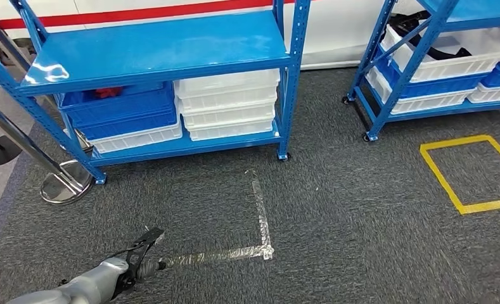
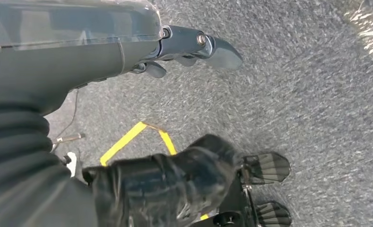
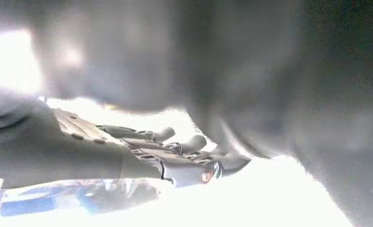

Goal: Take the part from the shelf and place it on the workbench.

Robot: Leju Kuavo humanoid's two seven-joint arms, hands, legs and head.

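My left hand (image 1: 141, 249) hangs low over the grey carpet at the bottom left of the head view, dark fingers stretched out and holding nothing. The left wrist view shows that hand (image 2: 194, 47) with its thumb out and nothing in it. My right hand (image 3: 175, 151) lies blurred in the right wrist view, fingers extended and apart, with no object between them. A blue shelf (image 1: 165, 47) stands ahead with stacked blue bins (image 1: 123, 111) and white bins (image 1: 228, 104) on its bottom level. Something red (image 1: 108, 93) lies in the top blue bin.
A second blue shelf (image 1: 386, 95) with white bins (image 1: 443, 60) stands at the right. A chrome stanchion base (image 1: 66, 183) sits by the first shelf's left leg. Silver tape (image 1: 260, 215) and a yellow tape square (image 1: 450, 183) mark the carpet.
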